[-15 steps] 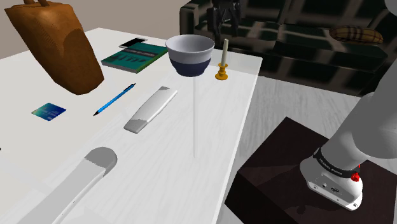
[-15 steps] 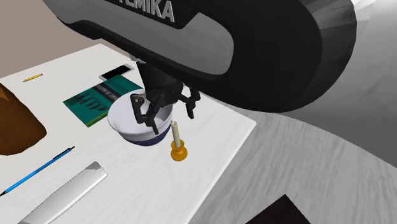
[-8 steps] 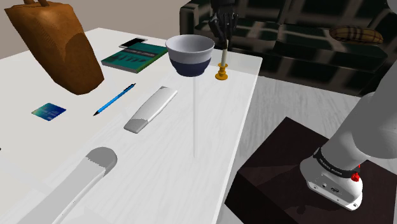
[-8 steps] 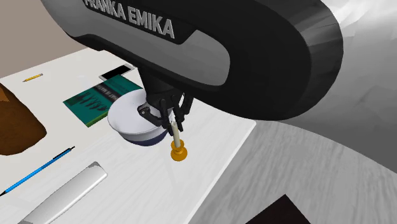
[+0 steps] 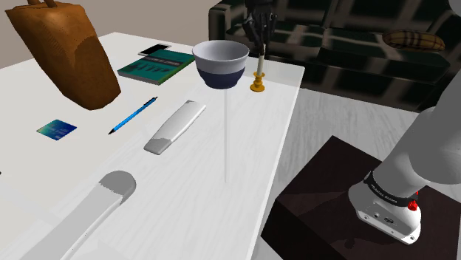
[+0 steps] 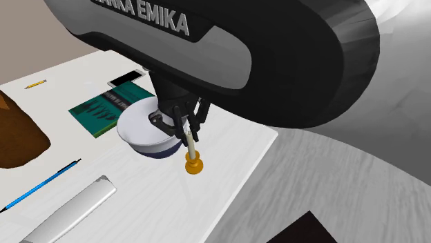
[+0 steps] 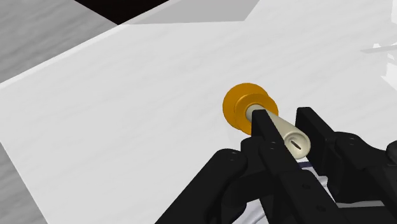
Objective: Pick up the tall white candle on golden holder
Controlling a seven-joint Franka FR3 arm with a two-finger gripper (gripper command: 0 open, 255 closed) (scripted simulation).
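Observation:
A tall cream-white candle [image 5: 261, 60] stands upright in a small golden holder [image 5: 258, 85] near the far edge of the white table [image 5: 207, 185], beside a bowl. My black gripper [image 5: 261, 46] comes down from above and is shut on the candle's upper part. In the second exterior view the gripper [image 6: 186, 129] clasps the candle [image 6: 190, 146] some way above the holder [image 6: 194, 166], which rests on the table. The wrist view looks down the candle [image 7: 284, 131] to the holder [image 7: 239, 105], with one finger pressed against each side of the candle.
A white and dark-blue bowl [image 5: 220, 63] stands close beside the candle. Farther off lie a green book [image 5: 155, 68], a blue pen [image 5: 133, 115], a grey-white flat object [image 5: 175, 125] and a brown bag [image 5: 66, 52]. A dark sofa [image 5: 347, 44] stands beyond the table.
A second ago the gripper hung open above the candle. It has come down over it and its fingers have shut on it. The gripper and the candle with its holder have moved slightly in the last half second.

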